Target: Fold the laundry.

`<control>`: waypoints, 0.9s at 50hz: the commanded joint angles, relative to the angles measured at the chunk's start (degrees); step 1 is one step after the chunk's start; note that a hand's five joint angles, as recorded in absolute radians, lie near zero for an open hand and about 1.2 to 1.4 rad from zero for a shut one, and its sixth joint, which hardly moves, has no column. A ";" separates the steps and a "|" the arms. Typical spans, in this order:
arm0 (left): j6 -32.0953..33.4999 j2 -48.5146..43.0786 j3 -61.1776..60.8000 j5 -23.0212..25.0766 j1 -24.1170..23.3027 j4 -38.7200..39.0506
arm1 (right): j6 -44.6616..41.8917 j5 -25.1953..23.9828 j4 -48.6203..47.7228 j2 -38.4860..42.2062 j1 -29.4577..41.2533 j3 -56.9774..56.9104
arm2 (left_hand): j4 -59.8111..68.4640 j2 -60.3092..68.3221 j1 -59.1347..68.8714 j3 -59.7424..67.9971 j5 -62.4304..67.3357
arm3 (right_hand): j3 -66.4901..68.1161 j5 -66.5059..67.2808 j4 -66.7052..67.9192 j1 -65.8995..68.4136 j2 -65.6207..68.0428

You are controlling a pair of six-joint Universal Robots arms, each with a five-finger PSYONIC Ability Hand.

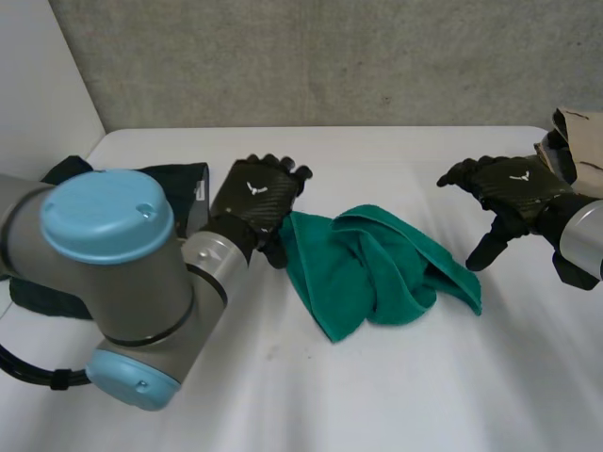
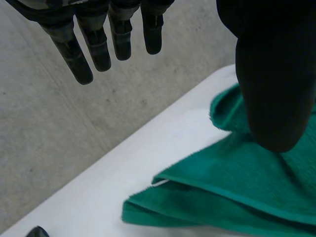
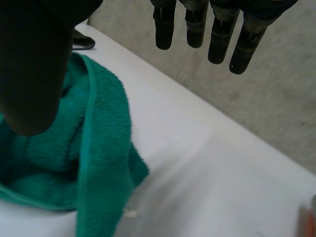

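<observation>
White table (image 1: 283,405), near strip: bare from left to right, open room for spreading cloth; the left arm's grey joint and blue cap stand over the near left part

Green towel (image 1: 372,268), middle of the table: crumpled and doubled over itself, not yet folded; long axis roughly left to right, the right end lying a little nearer; one corner points toward the near edge, one hemmed flap trails to the right

Left hand (image 1: 256,196), just beside the towel's left edge: thumb low over the cloth, contact not certain; in the left wrist view the fingers (image 2: 84,57) hang straight and spread, nothing between them and the thumb, so slack and empty

Right hand (image 1: 516,188), right of the towel and slightly farther back: apart from the cloth, raised, thumb pointing down toward the trailing flap; fingers (image 3: 217,37) straight in the right wrist view, holding nothing

Judgement: the left hand is the nearer of the two; each hand has a towel end on its own side, suiting a pull-apart to flatten

Dark folded cloth (image 1: 184,184), far left, behind the left arm: well apart from the towel

Tan item (image 1: 579,137), far right edge: kind unclear

Grey wall (image 1: 330,56), beyond the far table edge
</observation>
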 commanded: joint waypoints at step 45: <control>-0.85 -9.50 11.27 -2.36 0.54 0.26 | 3.47 13.81 -9.91 7.36 14.36 -22.15 | 4.31 4.33 5.25 4.13 4.87 | 68.04 66.48 66.72 68.49 67.52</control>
